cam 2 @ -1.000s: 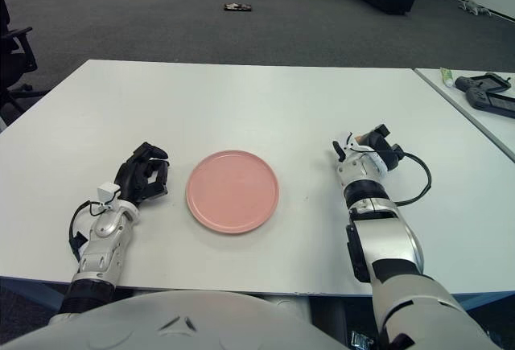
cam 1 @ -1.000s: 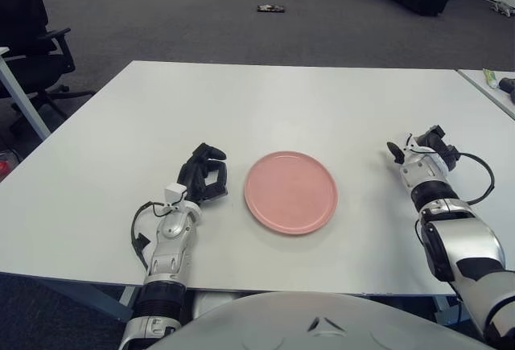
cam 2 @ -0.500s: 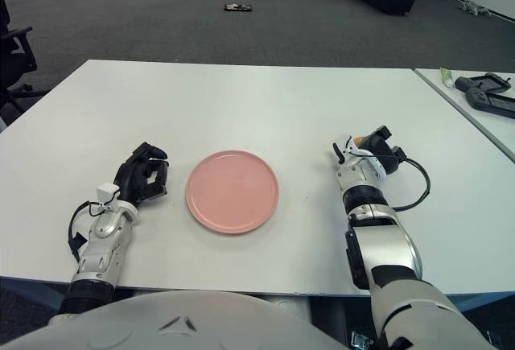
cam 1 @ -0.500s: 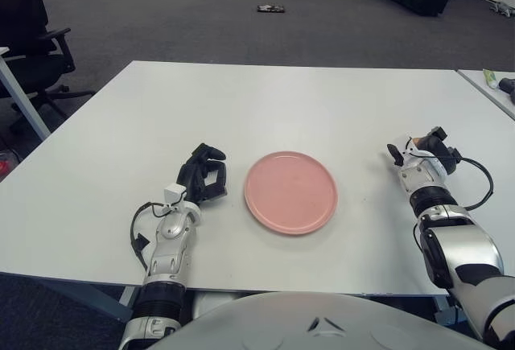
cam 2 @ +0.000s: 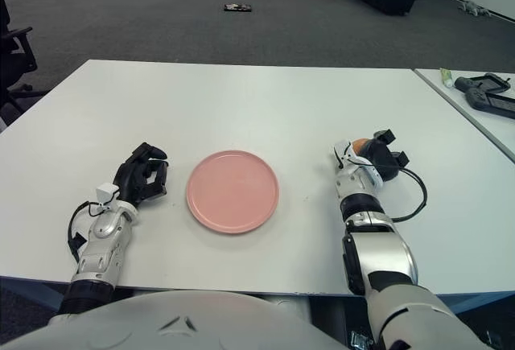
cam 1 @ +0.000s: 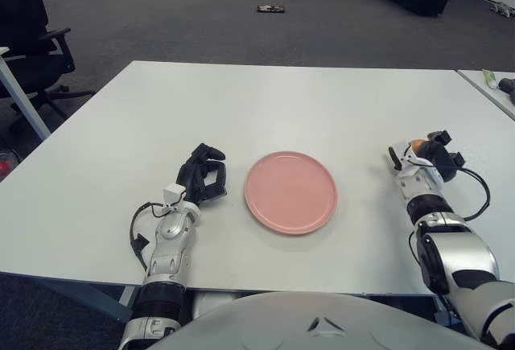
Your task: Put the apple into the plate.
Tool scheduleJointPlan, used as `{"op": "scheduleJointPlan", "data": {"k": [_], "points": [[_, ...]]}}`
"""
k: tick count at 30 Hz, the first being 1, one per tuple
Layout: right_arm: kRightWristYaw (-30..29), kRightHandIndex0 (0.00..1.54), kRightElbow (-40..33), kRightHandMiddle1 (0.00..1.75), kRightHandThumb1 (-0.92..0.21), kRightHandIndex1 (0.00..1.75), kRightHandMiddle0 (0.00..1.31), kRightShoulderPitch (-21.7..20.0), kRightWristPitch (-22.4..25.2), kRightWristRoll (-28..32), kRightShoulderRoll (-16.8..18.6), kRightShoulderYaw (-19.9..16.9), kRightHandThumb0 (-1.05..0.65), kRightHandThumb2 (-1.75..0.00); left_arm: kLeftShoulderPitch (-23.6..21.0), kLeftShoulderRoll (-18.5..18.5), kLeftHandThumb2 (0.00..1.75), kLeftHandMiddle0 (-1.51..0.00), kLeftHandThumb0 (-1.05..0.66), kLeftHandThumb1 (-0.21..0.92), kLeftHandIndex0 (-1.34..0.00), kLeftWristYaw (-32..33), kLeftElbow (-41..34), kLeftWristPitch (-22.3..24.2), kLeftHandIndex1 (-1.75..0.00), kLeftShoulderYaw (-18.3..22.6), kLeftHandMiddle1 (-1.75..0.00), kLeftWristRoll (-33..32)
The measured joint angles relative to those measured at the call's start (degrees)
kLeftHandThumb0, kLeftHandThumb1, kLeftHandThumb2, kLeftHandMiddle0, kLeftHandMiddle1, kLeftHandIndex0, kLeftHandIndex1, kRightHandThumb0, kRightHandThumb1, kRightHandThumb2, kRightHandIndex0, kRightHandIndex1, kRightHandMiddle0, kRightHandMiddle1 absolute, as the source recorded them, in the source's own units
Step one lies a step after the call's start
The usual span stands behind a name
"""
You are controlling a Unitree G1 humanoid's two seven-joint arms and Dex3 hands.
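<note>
Pink plate [cam 1: 290, 191] sat empty while our right hand [cam 2: 372, 161] had its fingers wrapped around the apple [cam 2: 362, 144], left hand [cam 1: 201, 177] parked curled beside it.

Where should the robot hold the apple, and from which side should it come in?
The apple is mostly hidden inside the right hand, right of the plate; only an orange sliver shows. Being round, it probably suits fingers wrapped around its middle, approached from the right side, as now.
</note>
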Motion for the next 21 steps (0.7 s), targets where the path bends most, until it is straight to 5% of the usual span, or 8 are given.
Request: {"op": "scheduleJointPlan", "data": {"k": [7,21], "points": [[-6.6,0.71,0.0,1.71,-0.14,1.73,0.56,2.8,-4.9,1.7,1.4,-2.4,-0.02,-1.52,0.0,0.0,1.19,-1.2,-0.45,0.42,-0.53,-0.2,0.0,-0.1,-1.75,0.4,-1.75,-0.1],[-12.5,0.9,-0.1,1.75,0.03,1.67,0.64,4.7,-10.2,3.2,2.5,-3.3,0.0,-1.69,0.2,0.0,1.19,-1.2,-0.45,0.42,-0.53,-0.1,-1.1,1.4,-1.75,1.4,-1.75,-0.9]]}}
